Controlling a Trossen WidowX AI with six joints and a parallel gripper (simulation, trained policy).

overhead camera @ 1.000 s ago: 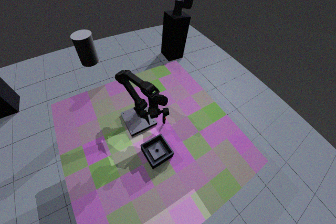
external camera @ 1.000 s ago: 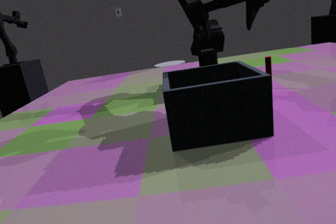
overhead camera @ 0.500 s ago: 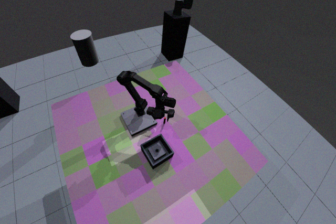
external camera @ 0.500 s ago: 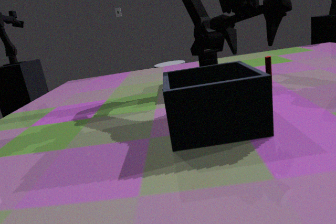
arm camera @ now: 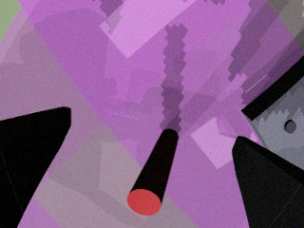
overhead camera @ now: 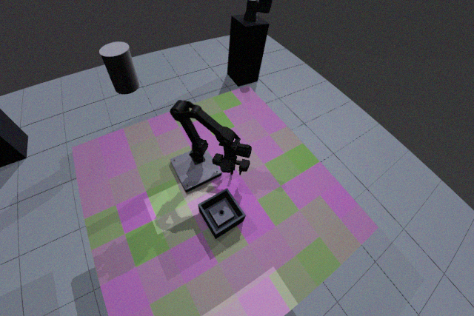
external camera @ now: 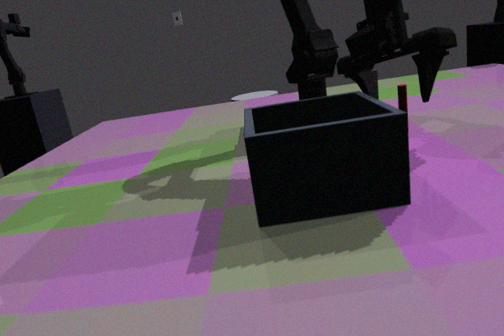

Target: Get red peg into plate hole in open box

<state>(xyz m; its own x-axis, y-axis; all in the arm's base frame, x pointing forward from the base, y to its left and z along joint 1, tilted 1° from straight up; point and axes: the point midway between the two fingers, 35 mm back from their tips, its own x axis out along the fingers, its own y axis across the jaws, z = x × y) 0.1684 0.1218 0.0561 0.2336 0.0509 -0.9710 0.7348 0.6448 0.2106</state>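
Just beside the open box (overhead camera: 209, 224) (external camera: 331, 169) (arm camera: 272, 93), the red peg (external camera: 402, 98) (arm camera: 156, 171) stands upright on the patchwork surface. Near the box and above the surface, the gripper (overhead camera: 236, 172) (external camera: 398, 98) (arm camera: 154, 131) is spread nearly to its widest, gripping nothing. Inside the box, the plate (overhead camera: 226, 216) (arm camera: 280, 147) has its hole unfilled.

On my feed, the worktop (overhead camera: 306, 228) (external camera: 134, 259) (arm camera: 71, 52) is a patchwork of magenta, green and dull tan squares, crossed by shadows and paler patches of light. Directly on it I have 1 open dark box (overhead camera: 208, 224) (external camera: 329, 169) (arm camera: 273, 92), 1 red peg (external camera: 402, 98) (arm camera: 144, 202) standing upright just beside that box, and 1 grey base plate (overhead camera: 187, 182), which carries the arm. A pale tiled floor (overhead camera: 344, 132) shows around the patchwork in my top view.
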